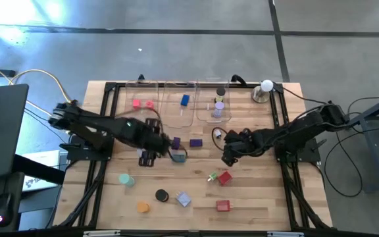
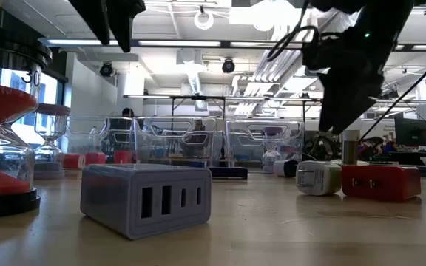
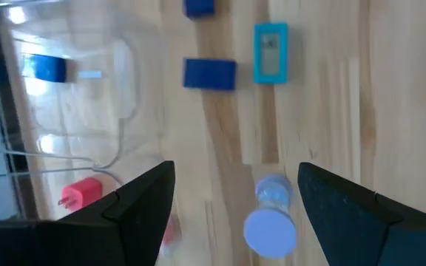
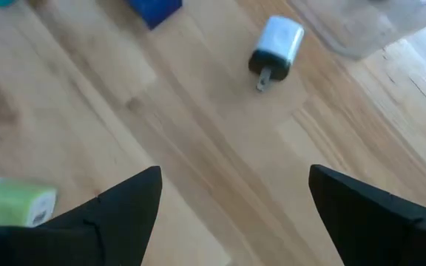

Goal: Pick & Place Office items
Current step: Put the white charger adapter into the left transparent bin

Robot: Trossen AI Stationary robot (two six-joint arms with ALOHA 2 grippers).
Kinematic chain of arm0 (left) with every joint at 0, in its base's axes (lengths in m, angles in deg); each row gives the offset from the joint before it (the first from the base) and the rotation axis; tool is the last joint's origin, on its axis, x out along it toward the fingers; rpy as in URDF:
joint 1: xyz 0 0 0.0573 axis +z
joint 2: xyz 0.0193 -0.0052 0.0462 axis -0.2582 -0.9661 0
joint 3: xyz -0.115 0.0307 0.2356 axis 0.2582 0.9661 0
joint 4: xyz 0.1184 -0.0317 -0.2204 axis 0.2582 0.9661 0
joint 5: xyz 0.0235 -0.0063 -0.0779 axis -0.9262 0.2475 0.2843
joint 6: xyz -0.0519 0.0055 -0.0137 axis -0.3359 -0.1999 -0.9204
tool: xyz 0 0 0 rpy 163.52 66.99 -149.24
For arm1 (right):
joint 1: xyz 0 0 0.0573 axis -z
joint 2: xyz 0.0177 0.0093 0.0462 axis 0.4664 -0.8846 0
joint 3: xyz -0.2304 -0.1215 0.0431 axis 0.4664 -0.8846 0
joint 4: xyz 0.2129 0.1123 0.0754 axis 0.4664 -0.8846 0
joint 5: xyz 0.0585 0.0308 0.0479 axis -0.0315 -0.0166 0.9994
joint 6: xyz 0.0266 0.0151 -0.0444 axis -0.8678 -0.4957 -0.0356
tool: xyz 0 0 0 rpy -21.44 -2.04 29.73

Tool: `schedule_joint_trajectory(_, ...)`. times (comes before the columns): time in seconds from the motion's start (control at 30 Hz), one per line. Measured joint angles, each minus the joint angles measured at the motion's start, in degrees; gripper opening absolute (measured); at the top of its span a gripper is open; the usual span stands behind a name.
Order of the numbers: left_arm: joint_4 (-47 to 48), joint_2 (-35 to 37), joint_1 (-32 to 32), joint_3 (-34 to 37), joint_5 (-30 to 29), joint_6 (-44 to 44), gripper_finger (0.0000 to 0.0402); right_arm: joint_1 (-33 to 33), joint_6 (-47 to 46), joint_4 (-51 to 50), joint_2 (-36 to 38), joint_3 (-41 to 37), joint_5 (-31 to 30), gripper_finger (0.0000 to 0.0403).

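Note:
Small coloured office items lie scattered on the wooden table [image 1: 255, 197]. Among them are a purple block [image 1: 176, 141], a blue block [image 1: 196, 141], a white plug charger [image 4: 276, 44], a green piece [image 1: 212, 177] and a red block [image 1: 225, 176]. My left gripper [image 3: 235, 174] hovers open over the table's left middle, with a pale blue cylinder [image 3: 272, 218] showing below and between its fingers. My right gripper [image 4: 231, 177] hovers open over bare wood at the right middle. The white charger lies beyond it and the green piece [image 4: 13, 203] beside one finger.
Three clear trays [image 1: 179, 115] stand along the far side, holding pink [image 1: 137, 103], blue [image 1: 185, 100] and purple [image 1: 219, 108] pieces. A white ball on a metal base [image 1: 266, 87] sits at the far right. A lavender block [image 2: 146, 199], a black disc [image 1: 162, 195] and an orange piece [image 1: 143, 207] lie near the front.

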Motion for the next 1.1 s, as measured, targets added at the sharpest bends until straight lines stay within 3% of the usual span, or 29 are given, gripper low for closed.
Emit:
schedule_joint_trajectory(0.27, -16.36, 13.5, 3.92, 14.65, 0.52, -0.03, 0.0279, 3.25, 4.93, 8.45, 0.0, -4.16, -1.91, 0.0331)
schedule_joint_trajectory(0.5, -29.0, 16.79, 5.78, 24.55, 0.48, -0.08, 0.0279, 5.56, 4.91, 16.4, 0.0, -7.78, -6.78, 0.0331)
schedule_joint_trajectory(0.67, -37.23, 16.4, 5.64, 28.48, 0.47, 0.22, 0.0279, 5.93, 4.73, 24.57, 0.0, -12.37, -7.65, 0.0331)
schedule_joint_trajectory(1.1, -41.29, 16.05, 3.25, 29.3, 0.47, 0.25, 0.0279, 5.81, 8.98, 44.94, -1.03, -24.32, -11.08, 0.0331)
